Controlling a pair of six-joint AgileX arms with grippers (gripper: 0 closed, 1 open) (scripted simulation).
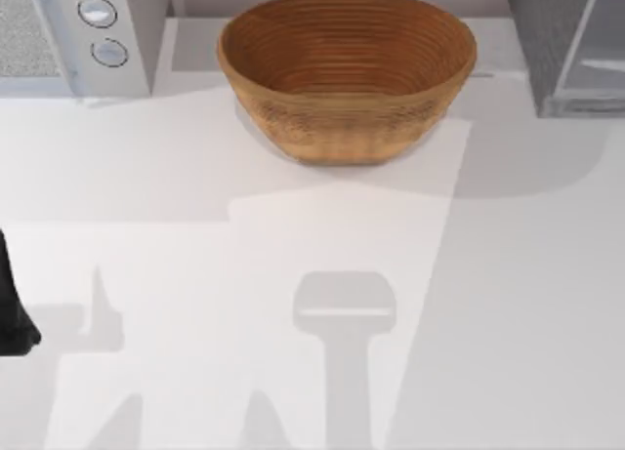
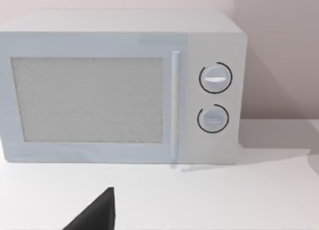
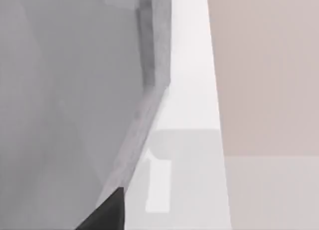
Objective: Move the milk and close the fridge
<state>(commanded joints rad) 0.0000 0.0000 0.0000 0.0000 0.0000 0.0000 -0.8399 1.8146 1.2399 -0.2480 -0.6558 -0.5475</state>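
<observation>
The fridge point(image 1: 566, 45), grey with a speckled dark side and pale glassy door panel, stands at the bench's point(image 1: 293, 274) far right corner. Left tool point(image 1: 12, 313) sits at the left edge; its state I cannot tell.

Black, matte left arm point(image 1: 12, 313) at the table's left edge, blunt and rounded. Black wedge-shaped left gripper fingertip point(image 2: 97, 212) with a straight edge. Matching black pointed right gripper fingertip point(image 3: 107, 212).
</observation>
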